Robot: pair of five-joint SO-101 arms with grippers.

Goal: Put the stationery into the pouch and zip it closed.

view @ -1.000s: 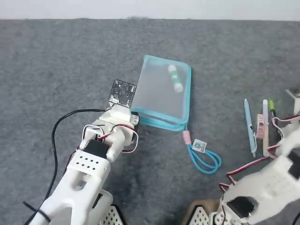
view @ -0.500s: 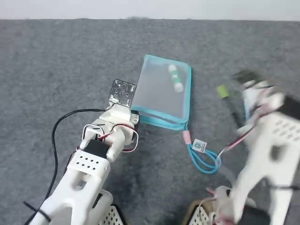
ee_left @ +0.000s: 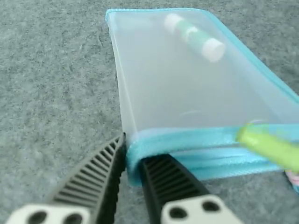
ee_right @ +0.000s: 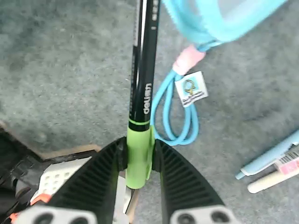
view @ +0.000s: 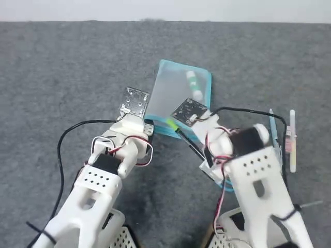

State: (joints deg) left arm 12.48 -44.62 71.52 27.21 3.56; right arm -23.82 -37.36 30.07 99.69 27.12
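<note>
The grey tabletop (view: 51, 77) carries the pouch (view: 170, 93) near its middle, toward the far edge. The pouch is a thin translucent sheet with a soft blue zip border. It looks light and floppy, likely to slide or buckle if pushed, so it is best held at the firmer border. The left claw (ee_left: 133, 156) is closed narrow on just that, pinching the pouch's near left corner. The right claw (ee_right: 139, 145) is clamped on a green section of a black pen (ee_right: 145, 70), whose far tip lies at the pouch's near zip edge. The pen looks rigid, light and smooth, so a hold near one end may let it swivel. A blue pen (view: 273, 126) and a pale pen (view: 292, 139) lie near the tabletop's right edge. A white-and-green stick (view: 193, 85) lies inside the pouch. The pink zip pull (ee_right: 189, 58), small and soft, will probably need a fine pinch.
</note>
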